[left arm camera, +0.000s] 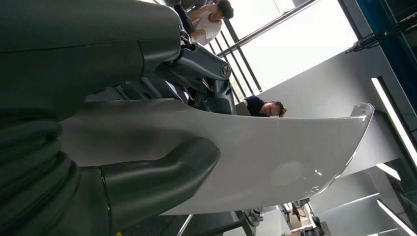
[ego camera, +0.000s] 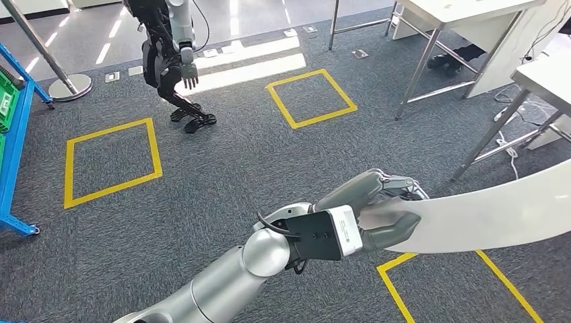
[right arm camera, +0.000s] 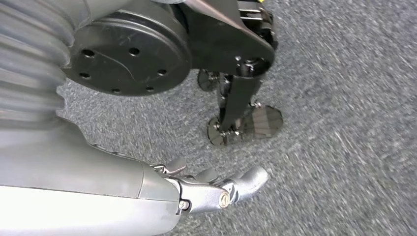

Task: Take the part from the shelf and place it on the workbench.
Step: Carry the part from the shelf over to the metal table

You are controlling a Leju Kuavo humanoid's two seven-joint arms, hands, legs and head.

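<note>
Left robot hand point(ego camera: 377, 212) grips white part point(ego camera: 491, 212) by its end, part sticking out rightward.

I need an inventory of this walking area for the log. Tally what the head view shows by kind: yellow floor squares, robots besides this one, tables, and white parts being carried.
Yellow taped floor squares: 3
Other robots: 1
White tables: 2
White curved part, held by the left hand: 1
Total: 7
</note>
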